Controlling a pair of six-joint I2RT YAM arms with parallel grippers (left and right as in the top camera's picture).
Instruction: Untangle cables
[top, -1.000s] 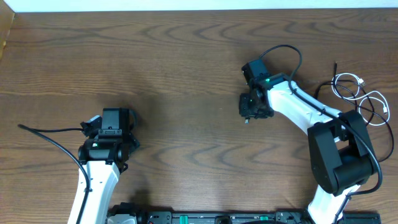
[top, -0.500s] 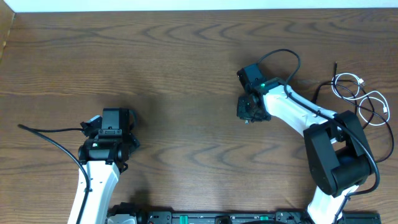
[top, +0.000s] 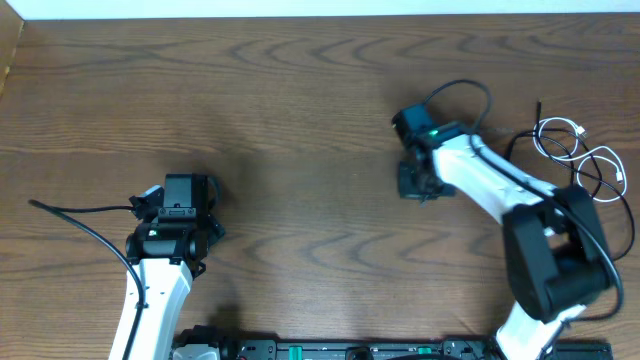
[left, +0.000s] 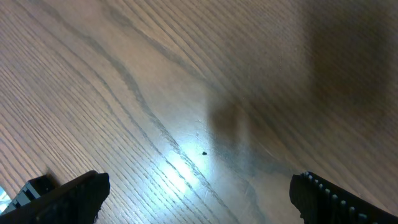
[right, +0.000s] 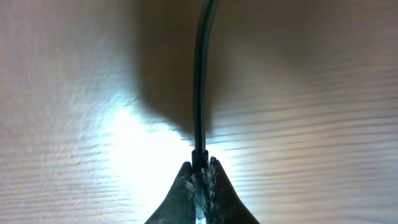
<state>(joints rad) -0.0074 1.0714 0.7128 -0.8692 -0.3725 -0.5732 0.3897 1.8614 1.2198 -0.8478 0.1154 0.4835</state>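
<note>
One black cable (right: 200, 74) was pinched in the closed right tool (right: 199, 169); the left tool (left: 199, 198) gaped wide, empty, over the desk (left: 186, 74).

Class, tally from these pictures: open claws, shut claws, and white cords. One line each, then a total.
Open claws: 1, the left claw
Shut claws: 1, the right claw, clamped on a black cord
White cords: 1, the white cord at the table's right side
Total: 3
</note>
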